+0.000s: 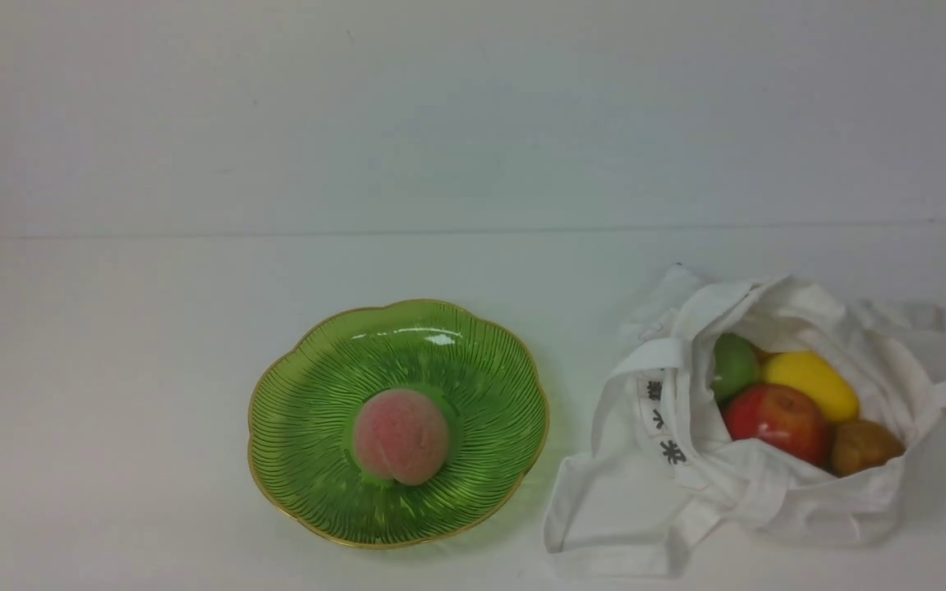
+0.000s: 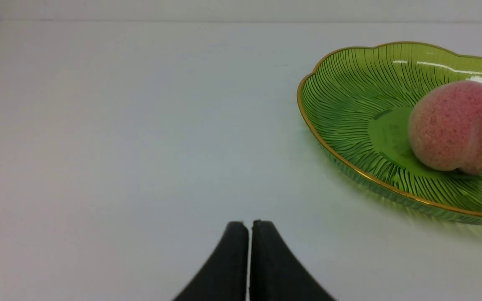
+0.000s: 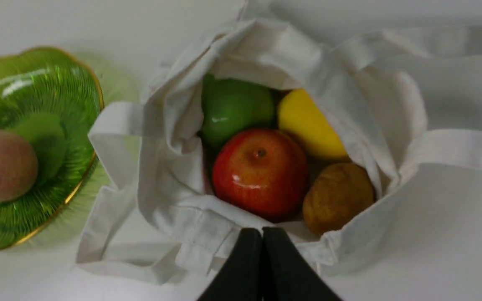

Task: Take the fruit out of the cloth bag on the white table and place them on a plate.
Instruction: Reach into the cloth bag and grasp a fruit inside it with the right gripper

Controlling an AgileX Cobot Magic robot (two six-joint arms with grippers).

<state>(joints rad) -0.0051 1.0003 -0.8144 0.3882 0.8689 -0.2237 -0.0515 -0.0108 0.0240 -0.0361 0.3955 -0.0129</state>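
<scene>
Peach (image 1: 401, 436) on plate (image 1: 309, 386), four fruit in bag (image 1: 645, 501); both grippers pinched together, holding nothing.

Right gripper (image 3: 262, 232) sits above the bag's near hem. Apple (image 1: 777, 420) is on top, with green fruit (image 1: 733, 367), yellow fruit (image 1: 811, 384) and kiwi (image 1: 863, 446) packed round it. I'd take the apple next: spread fingers wide before dropping, straddle its sides, keep tips off hem and strap. Its skin looks slippery, so grip low. Set it beside the peach, not on it. Left gripper (image 2: 249, 225) idle over table (image 1: 112, 410) near plate.
</scene>
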